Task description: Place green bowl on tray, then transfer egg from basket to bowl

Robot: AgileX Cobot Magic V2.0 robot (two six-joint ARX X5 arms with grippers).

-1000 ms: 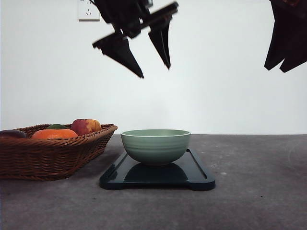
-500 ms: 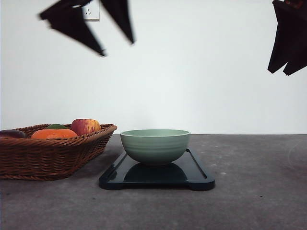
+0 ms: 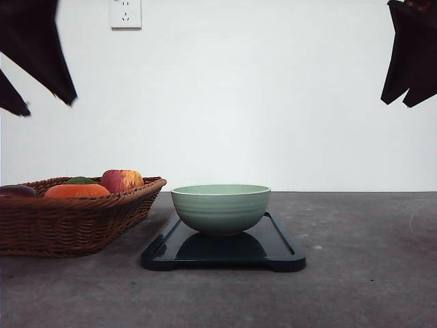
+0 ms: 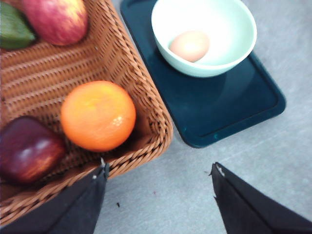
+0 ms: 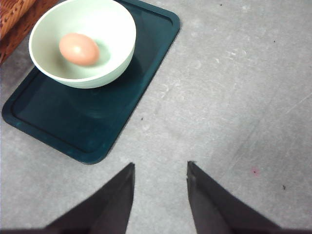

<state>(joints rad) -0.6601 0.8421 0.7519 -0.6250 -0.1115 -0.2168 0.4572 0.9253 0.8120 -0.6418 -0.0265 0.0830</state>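
Observation:
The pale green bowl (image 3: 220,207) stands on the dark tray (image 3: 281,250) at the table's middle. A tan egg (image 4: 190,46) lies inside the bowl (image 5: 97,58), a little off its centre. The brown wicker basket (image 3: 68,222) sits to the left of the tray, almost touching it. High over the basket hangs my left gripper (image 3: 49,108), open with nothing between its fingers; the left wrist view looks past it (image 4: 158,168) down at the basket's corner. My right gripper (image 3: 397,104) hangs high at the far right, fingers parted and empty (image 5: 160,165).
In the basket (image 4: 141,92) lie an orange (image 4: 98,115), a red apple (image 4: 56,19), a dark purple fruit (image 4: 29,148) and something green (image 4: 13,27). A wall socket (image 3: 125,14) is on the white wall behind. Bare grey tabletop (image 5: 234,97) extends right of the tray.
My left gripper has swung left from above the bowl to above the basket, staying open. The right arm, the bowl and the tray have stayed put.

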